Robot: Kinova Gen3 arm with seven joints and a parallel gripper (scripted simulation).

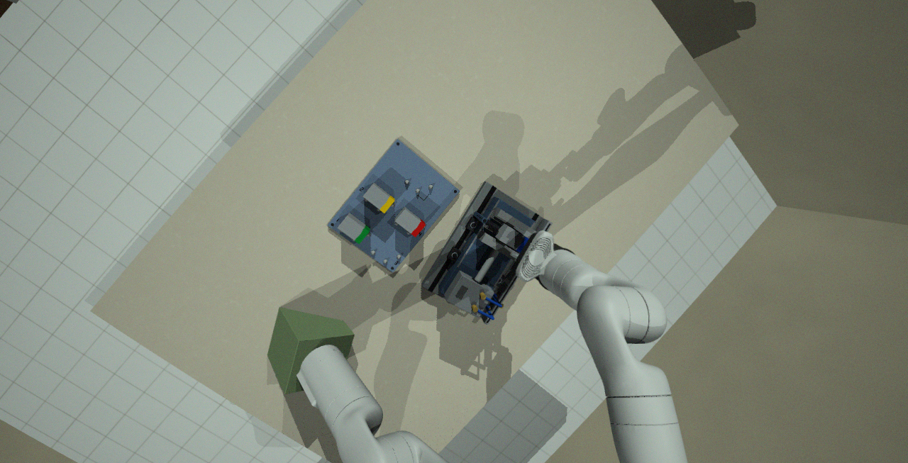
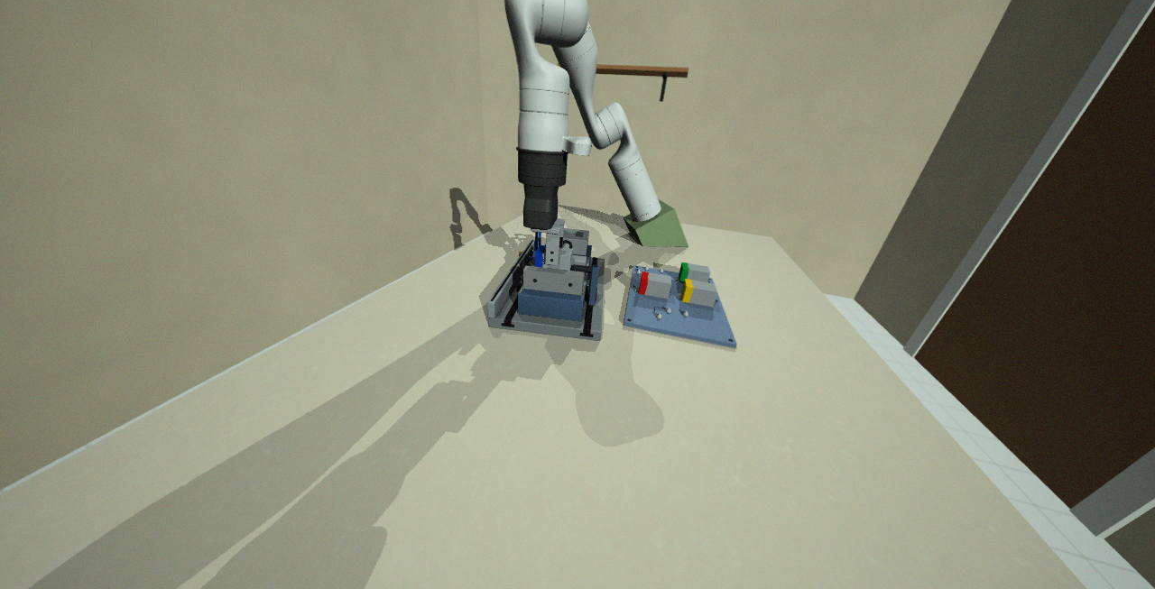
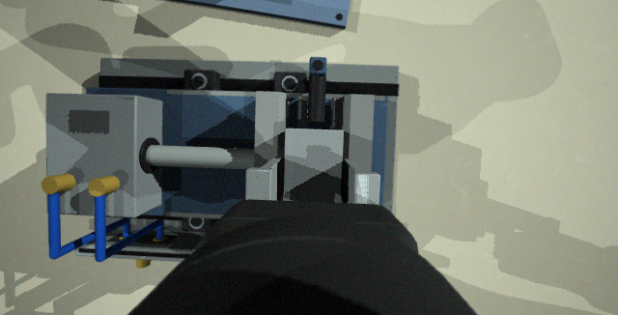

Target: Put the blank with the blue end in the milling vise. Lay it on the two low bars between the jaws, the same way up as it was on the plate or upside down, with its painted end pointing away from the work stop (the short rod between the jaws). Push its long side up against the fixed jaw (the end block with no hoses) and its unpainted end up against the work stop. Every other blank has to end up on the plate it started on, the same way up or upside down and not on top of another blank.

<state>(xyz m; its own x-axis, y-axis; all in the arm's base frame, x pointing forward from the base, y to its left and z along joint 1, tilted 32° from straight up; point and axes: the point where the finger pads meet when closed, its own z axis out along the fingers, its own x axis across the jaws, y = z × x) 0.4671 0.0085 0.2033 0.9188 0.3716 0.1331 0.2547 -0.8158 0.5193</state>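
My gripper (image 3: pixel 312 173) is shut on the grey blank with the blue end (image 3: pixel 314 160) and holds it over the milling vise (image 3: pixel 241 156), in the gap between the moving jaw (image 3: pixel 269 122) and the fixed jaw (image 3: pixel 359 119). The blank's unpainted end points at the work stop (image 3: pixel 317 95), close in front of it. The blue end (image 2: pixel 539 256) shows in the exterior view under the wrist and is hidden in the wrist view. I cannot tell whether the blank rests on the low bars.
The block with blue hoses (image 3: pixel 103 153) and its piston rod (image 3: pixel 193 157) lie left of the jaws. The blue plate (image 1: pixel 393 208) beside the vise carries the yellow-ended (image 1: pixel 381 196), green-ended (image 1: pixel 354 229) and red-ended (image 1: pixel 409 222) blanks. The green arm base (image 1: pixel 308 346) stands nearby.
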